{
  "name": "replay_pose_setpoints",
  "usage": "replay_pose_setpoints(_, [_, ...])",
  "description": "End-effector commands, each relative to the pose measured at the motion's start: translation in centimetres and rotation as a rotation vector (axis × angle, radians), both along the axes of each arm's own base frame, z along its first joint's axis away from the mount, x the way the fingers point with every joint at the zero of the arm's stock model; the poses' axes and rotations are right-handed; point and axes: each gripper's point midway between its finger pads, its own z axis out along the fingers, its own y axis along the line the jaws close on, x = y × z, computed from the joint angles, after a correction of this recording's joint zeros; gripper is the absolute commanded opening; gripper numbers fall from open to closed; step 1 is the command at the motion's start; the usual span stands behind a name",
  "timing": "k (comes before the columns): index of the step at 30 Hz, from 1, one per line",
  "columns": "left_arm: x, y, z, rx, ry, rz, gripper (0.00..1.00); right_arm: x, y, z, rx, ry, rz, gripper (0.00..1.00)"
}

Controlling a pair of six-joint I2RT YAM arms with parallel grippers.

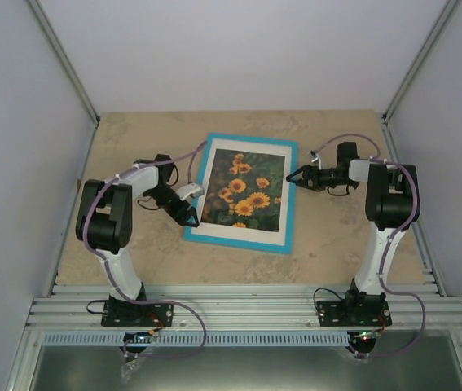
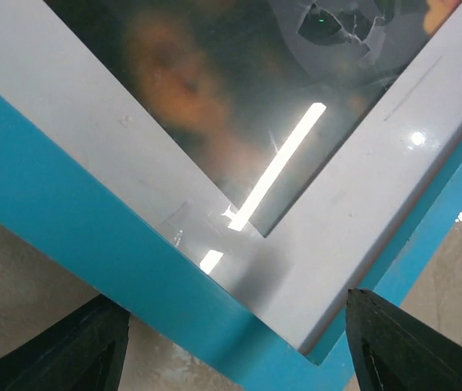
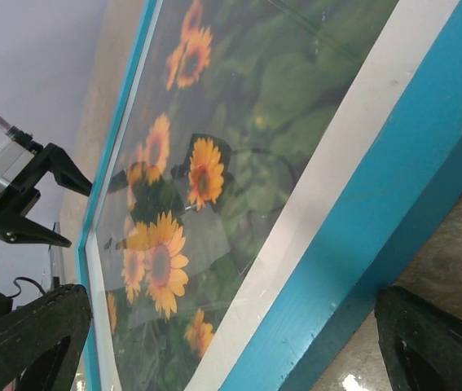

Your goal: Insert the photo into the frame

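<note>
blue frame [image 1: 291,204] flat on the table [image 1: 336,236], front up, and the photo [image 1: 247,191] of orange flowers already sits inside it, behind the pane, ringed by a white mat [image 1: 239,234]. looks to me like the job is close to done. the frame's long axis runs away from the arm bases, skewed a little so the near end leans left. left gripper [image 1: 188,213] is at the near-left corner, fingers wide apart, and its wrist view shows that corner poking right between them, nothing pinched. right gripper [image 1: 294,177] is at the opposite long edge, toward the far end, also spread wide with the blue edge lying between its fingers, holding nothing. whether either one is touching the wood, i can't tell. both arms are equally close to the frame, one on each side, so any nudge or squaring-up would push inward across the short axis.
</note>
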Motion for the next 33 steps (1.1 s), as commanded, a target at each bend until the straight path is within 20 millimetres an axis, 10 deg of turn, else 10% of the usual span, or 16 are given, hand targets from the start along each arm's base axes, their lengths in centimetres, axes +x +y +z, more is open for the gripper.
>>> replay_pose_setpoints(1, [0.4,-0.5,0.7,-0.044,-0.047,0.036,0.75,-2.4,-1.1,-4.7,-0.146,0.118,-0.016,0.97])
replay_pose_setpoints(15, [4.4,-0.4,1.7,-0.103,-0.148,0.125,0.76,-5.3,-2.1,-3.9,-0.205,0.088,-0.017,0.97])
replay_pose_setpoints(26, [-2.0,-3.5,0.0,-0.146,-0.035,-0.039,0.71,-7.5,-2.2,-3.9,-0.225,0.074,0.011,0.97])
replay_pose_setpoints(33, [-2.3,-3.6,0.2,-0.141,-0.046,-0.03,0.7,-8.0,-2.2,-3.9,-0.222,0.084,0.022,0.97])
